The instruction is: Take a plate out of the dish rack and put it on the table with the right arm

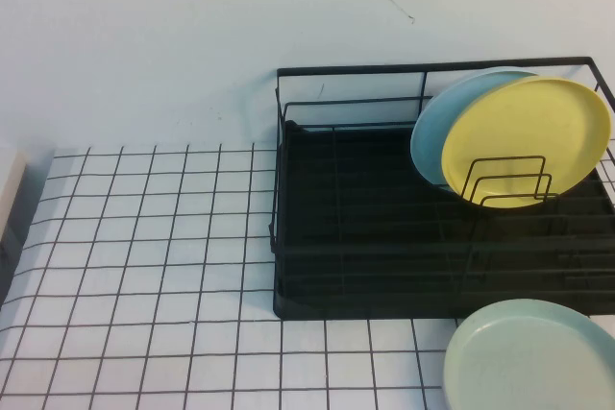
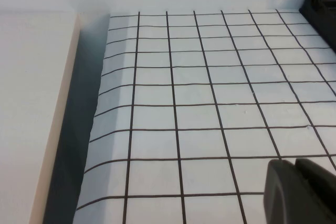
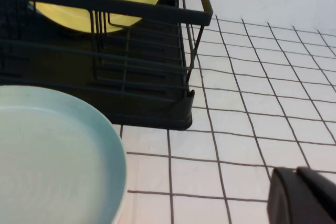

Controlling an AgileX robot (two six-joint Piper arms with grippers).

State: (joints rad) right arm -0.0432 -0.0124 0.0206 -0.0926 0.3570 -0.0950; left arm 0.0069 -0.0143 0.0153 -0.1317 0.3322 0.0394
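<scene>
Black plastic only, at the corner of the right wrist view: right gripper (image 3: 307,198), low over the table (image 3: 247,124), just off the rack's (image 3: 105,51) near corner and beside a pale green plate (image 3: 47,150) lying flat. Open or closed, cannot tell. Holding nothing visible. Likewise the left gripper (image 2: 302,192): a dark sliver above bare grid, well apart from the rack, probably parked since the job belongs to the other arm; fingers, cannot tell. Further out, yellow plate (image 1: 527,143) on edge in the rack, propped by wire dividers (image 1: 507,182), leaning against a light blue plate (image 1: 444,122) behind. Frontmost, so likely the easiest to lift.
</scene>
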